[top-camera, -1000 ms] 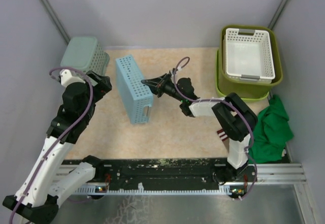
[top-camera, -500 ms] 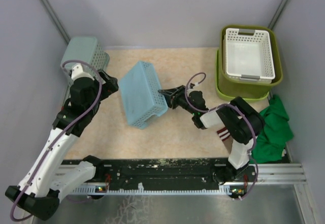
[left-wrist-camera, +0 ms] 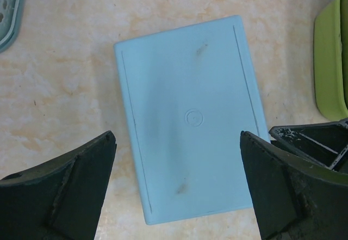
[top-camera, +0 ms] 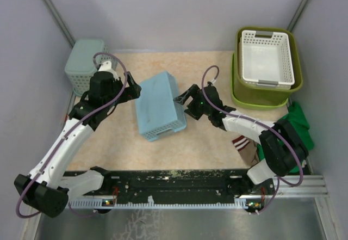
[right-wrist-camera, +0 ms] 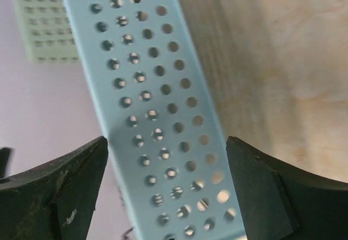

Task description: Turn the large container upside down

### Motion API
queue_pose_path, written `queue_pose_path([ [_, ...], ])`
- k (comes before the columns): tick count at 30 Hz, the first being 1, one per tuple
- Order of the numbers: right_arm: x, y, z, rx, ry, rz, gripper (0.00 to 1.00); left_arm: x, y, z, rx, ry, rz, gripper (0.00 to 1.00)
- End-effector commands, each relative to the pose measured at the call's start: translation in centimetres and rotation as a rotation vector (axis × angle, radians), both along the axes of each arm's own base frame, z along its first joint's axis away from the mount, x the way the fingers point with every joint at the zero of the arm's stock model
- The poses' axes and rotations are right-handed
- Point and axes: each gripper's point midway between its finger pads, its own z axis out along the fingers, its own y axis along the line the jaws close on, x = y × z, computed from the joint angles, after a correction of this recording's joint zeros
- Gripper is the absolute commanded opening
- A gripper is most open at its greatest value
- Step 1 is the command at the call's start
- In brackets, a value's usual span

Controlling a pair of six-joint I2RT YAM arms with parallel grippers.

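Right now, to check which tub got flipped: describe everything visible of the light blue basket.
The light blue basket is rectangular plastic with rounded corners. It lies upside down on the tan table, smooth bottom up, bearing a small round moulded mark and faint smudges. Its side walls are perforated with round holes. The left hand and right hand stand open either side; neither grips it.

White arm links (top-camera: 54, 153), black joints (top-camera: 103, 90), purple cables (top-camera: 204, 78)

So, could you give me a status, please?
Left gripper, right gripper open, empty. Green tub upright, untouched. White basket inside it. Blue basket bottom-up between grippers.
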Motion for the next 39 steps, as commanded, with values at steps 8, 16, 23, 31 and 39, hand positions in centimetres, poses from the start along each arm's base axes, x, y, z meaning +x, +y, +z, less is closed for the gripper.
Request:
queue_pose_path([
  [8, -3.5, -5.5, -1.7, -0.399, -0.084, 0.108, 0.9, 0.0, -2.3, 0.2, 0.036, 0.026, -0.172, 1.0],
  [16, -7.8, -11.4, -0.1, -0.552, -0.227, 0.101, 0.9, -3.9, -7.4, -2.8, 0.232, 0.077, -0.329, 1.0],
  [23, -9.0, -19.3, 4.3, -0.772, -0.29, -0.141, 0.91, -8.3, -11.8, -8.7, 0.374, 0.213, -0.199, 1.0],
  [31, -10.0, -25.2, 9.0, -0.857, -0.349, -0.401, 0.92, -9.0, -17.7, -11.6, 0.556, 0.258, -0.167, 0.94],
  [39, -11.5, -27.5, 10.6, -0.845, -0.398, -0.495, 0.92, -6.8, -20.3, -14.8, 0.552, 0.226, -0.153, 0.75],
])
